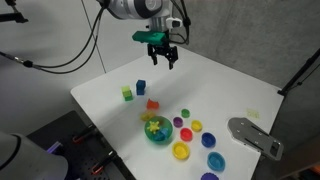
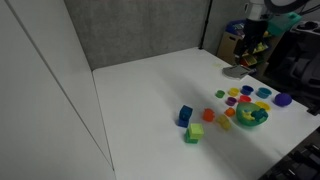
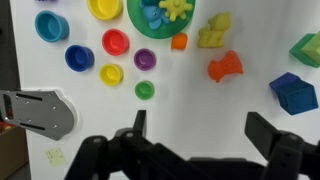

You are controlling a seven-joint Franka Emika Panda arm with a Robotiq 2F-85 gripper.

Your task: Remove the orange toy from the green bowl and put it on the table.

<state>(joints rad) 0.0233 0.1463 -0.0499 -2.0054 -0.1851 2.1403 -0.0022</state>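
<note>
The orange toy (image 3: pixel 226 67) lies on the table (image 1: pixel 225 90), outside the green bowl (image 3: pixel 134 14) and just beside it, on the side toward the blue cube (image 3: pixel 293 92) and the green cube (image 3: pixel 307 48). A yellow toy (image 3: pixel 213 32) lies closer still to the bowl's rim. The gripper (image 1: pixel 161 60) hangs in the air well apart from the bowl. Its fingers (image 3: pixel 265 135) are spread wide and empty (the wrist view shows bare table between them). Small round cups (image 3: pixel 115 42) cluster on the bowl's opposite side.
</note>
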